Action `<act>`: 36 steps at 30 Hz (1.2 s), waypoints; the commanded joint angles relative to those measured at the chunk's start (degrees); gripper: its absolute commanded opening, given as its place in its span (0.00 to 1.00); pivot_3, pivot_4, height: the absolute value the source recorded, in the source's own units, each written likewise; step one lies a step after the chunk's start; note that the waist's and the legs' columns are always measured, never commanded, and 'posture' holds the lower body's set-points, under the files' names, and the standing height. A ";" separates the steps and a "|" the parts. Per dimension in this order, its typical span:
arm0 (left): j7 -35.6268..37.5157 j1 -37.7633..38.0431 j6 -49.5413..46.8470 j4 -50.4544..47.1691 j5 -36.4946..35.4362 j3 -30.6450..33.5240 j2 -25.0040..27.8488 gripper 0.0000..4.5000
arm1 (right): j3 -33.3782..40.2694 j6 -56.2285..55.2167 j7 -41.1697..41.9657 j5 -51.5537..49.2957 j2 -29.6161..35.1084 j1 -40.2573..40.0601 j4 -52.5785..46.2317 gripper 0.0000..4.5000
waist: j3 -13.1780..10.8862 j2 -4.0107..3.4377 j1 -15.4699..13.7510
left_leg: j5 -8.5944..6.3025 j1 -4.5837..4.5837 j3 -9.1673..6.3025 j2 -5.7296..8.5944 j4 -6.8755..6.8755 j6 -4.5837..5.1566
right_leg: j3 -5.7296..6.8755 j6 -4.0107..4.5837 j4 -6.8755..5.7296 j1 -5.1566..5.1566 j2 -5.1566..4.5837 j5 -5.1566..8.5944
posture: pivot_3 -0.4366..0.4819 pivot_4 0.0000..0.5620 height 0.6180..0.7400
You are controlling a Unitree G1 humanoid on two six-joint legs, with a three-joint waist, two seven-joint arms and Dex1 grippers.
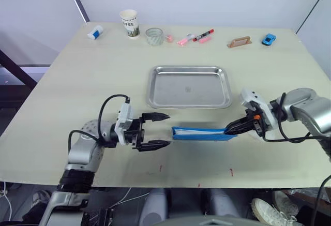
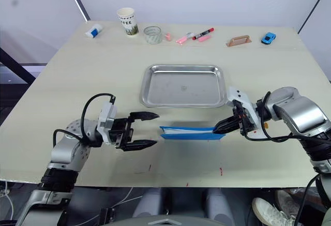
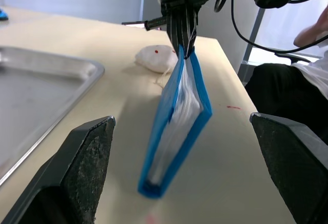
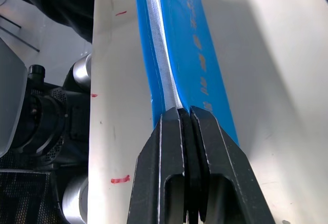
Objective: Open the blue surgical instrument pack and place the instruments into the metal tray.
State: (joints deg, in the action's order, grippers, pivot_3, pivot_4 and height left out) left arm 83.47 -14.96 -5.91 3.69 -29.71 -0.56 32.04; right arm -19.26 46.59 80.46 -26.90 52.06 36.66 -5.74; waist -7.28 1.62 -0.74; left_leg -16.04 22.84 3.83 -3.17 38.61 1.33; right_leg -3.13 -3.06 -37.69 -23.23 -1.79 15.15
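Clamped tight, the right gripper (image 1: pixel 231 129) pinches the right end of the blue surgical instrument pack (image 1: pixel 200 133), which stands on edge on the table (image 1: pixel 77 86) just near of the metal tray (image 1: pixel 189 86). Pale lining shows inside the pack; its contents are hidden. Left of it, the left gripper (image 1: pixel 161 131) is spread wide, touching nothing.

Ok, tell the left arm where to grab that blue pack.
Grip the free left end of the blue pack, coming straight in from the robot's left. The right gripper already pinches the right end, the pack stands on edge, and the open left gripper faces the free end.
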 commanded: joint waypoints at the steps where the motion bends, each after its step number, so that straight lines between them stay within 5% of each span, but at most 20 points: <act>1: 0.40 -1.95 2.81 1.39 0.52 -0.76 -1.72 1.00 | -0.27 -0.75 0.07 1.53 -0.72 0.72 1.02 0.00 | 0.00 0.01 0.03 | 0.00 0.00 0.00 0.00 0.00 0.00 | 0.00 0.00 0.00 0.00 0.00 0.00 | 0.48 0.27 1.00; 3: 1.04 -2.49 3.58 2.18 0.85 -1.14 -2.26 1.00 | -0.30 -0.94 0.39 1.91 -0.89 0.83 1.44 0.00 | 0.00 0.01 0.09 | 0.00 0.00 -0.03 0.00 0.00 0.00 | 0.00 0.00 -0.01 0.00 0.03 0.00 | 0.48 0.27 1.00; 7: 1.54 -2.73 5.44 3.54 1.63 -2.41 -3.54 0.71 | -0.39 -0.74 0.16 2.39 -1.54 1.12 2.18 0.00 | 0.01 0.01 0.09 | 0.00 -0.01 -0.04 0.00 0.00 0.00 | -0.01 0.00 -0.01 0.00 0.03 0.00 | 0.48 0.27 1.00; 25: 2.10 -4.52 8.92 7.23 2.55 -3.41 -5.97 0.71 | -0.34 -1.17 0.34 3.22 -2.46 1.51 2.86 0.00 | 0.03 0.01 0.17 | 0.00 -0.02 -0.09 -0.01 0.00 0.00 | 0.01 0.01 -0.01 0.01 0.04 0.00 | 0.48 0.27 1.00; 28: 2.14 -4.66 9.06 7.42 2.48 -3.52 -6.09 0.56 | -0.35 -1.27 0.39 3.31 -2.49 1.59 3.01 0.00 | 0.03 0.02 0.17 | 0.00 -0.01 -0.09 -0.01 0.00 0.00 | 0.01 0.01 -0.01 0.01 0.04 0.00 | 0.48 0.27 1.00; 34: 2.19 -4.86 10.28 8.19 2.96 -3.90 -6.52 0.01 | -0.31 -1.33 0.26 3.48 -2.96 1.92 3.29 0.00 | 0.03 0.02 0.30 | 0.00 -0.02 -0.10 -0.01 0.00 0.00 | 0.01 0.01 -0.01 0.01 0.04 0.00 | 0.48 0.27 1.00; 36: 2.19 -4.95 10.81 8.58 3.16 -3.94 -6.52 0.01 | -0.27 -1.32 0.23 3.61 -3.12 1.96 3.35 0.00 | 0.03 0.02 0.29 | 0.00 -0.02 -0.10 -0.01 0.00 0.00 | 0.01 0.01 -0.01 0.01 0.04 0.00 | 0.48 0.27 1.00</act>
State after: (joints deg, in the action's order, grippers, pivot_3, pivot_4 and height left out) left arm 85.14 -19.27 3.89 12.61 -26.71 -4.50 25.72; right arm -19.15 45.54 81.09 -24.15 49.45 38.61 -2.35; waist -7.25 1.64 -0.45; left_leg -16.04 22.83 3.73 -3.18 38.61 1.33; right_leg -3.11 -3.05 -37.70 -23.22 -1.74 15.15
